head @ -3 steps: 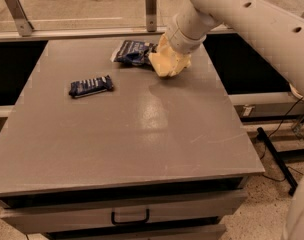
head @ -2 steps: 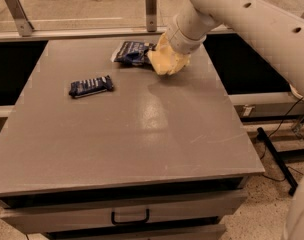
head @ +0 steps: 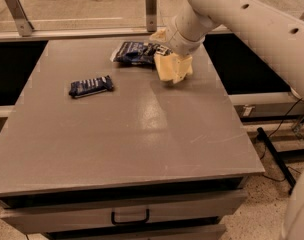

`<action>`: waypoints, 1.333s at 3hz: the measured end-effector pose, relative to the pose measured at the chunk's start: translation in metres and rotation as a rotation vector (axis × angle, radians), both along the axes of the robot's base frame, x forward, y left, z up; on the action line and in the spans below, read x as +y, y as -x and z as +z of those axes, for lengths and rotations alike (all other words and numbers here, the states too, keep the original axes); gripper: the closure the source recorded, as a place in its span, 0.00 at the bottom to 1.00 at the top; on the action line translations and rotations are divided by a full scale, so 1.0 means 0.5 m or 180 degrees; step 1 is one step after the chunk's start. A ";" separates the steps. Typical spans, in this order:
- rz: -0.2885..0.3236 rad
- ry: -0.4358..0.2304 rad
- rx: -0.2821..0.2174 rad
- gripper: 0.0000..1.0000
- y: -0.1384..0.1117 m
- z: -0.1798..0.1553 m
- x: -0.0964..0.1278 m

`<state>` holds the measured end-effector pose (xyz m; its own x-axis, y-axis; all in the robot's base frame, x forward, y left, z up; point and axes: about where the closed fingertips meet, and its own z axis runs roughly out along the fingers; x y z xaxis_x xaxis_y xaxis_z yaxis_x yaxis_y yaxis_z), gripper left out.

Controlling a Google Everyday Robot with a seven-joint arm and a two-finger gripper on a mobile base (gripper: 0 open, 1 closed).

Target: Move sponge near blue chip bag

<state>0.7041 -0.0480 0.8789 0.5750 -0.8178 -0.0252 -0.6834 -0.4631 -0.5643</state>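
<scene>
The blue chip bag (head: pixel 136 53) lies crumpled and flat at the back middle of the grey table (head: pixel 127 144). My gripper (head: pixel 173 69) reaches down from the white arm (head: pixel 232 14) just to the right of the bag. It is open above the pale yellow sponge (head: pixel 168 70), which rests on the table top, close to the bag's right end. The sponge and the gripper's cream parts blend together, so the sponge's full outline is hidden.
A narrow dark blue bar packet with white stripes (head: pixel 91 86) lies at the left of the table. A glass-and-metal railing (head: pixel 151 1) runs behind the far edge. A drawer with a black handle (head: pixel 129 217) is under the front edge. Cables lie on the floor at the right.
The gripper has let go of the sponge and stayed in about the same place, beside the chip bag. The bag and the bar packet have not moved.
</scene>
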 end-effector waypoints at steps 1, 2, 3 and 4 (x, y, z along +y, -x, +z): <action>0.0000 0.0000 0.0000 0.00 0.000 0.000 0.000; -0.0209 -0.0227 0.0160 0.00 -0.003 -0.005 -0.050; -0.0332 -0.0320 0.0260 0.00 -0.005 -0.006 -0.078; -0.0545 -0.0440 0.0059 0.00 0.006 0.051 -0.129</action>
